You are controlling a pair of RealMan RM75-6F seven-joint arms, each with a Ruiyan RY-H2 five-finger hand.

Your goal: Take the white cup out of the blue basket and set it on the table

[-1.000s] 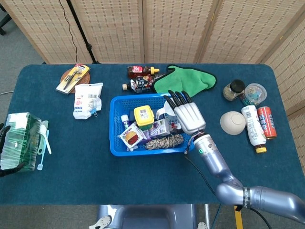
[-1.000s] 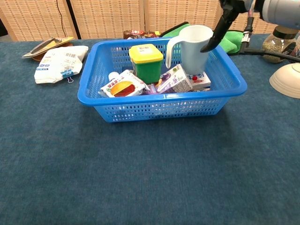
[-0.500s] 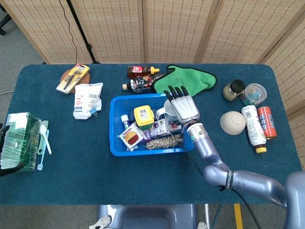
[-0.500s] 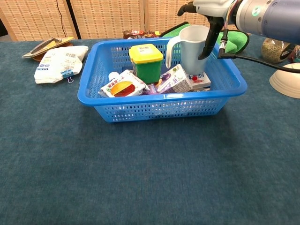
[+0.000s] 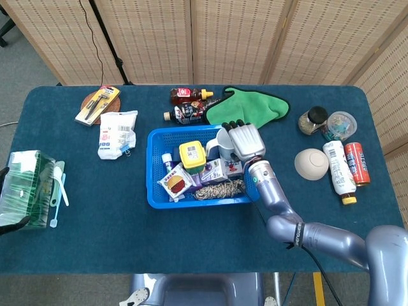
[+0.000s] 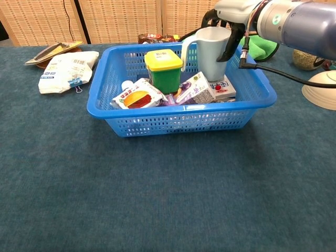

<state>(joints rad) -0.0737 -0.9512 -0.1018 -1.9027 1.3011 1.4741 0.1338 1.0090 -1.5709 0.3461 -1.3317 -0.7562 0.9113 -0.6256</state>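
Note:
The white cup (image 5: 223,144) (image 6: 210,55) stands in the back right part of the blue basket (image 5: 153,185) (image 6: 173,123), its handle to the left, resting among small cartons. My right hand (image 5: 245,141) (image 6: 236,10) wraps around the cup's right side near the rim: a thumb lies on the front wall and dark fingers curl behind. Of my left hand, only dark fingertips (image 5: 4,171) show at the far left edge beside a green box.
The basket also holds a yellow-lidded green jar (image 6: 164,69), a snack pouch (image 6: 137,97), a carton (image 6: 197,90) and rope (image 5: 220,189). A green cloth (image 5: 248,105) lies behind it. A bowl (image 5: 311,164), bottles (image 5: 338,167) and jars (image 5: 313,120) stand to the right, and a white packet (image 5: 117,134) to the left.
My right hand has moved back over the basket and its fingers have curled around the cup. The cup has shifted a little to the left.

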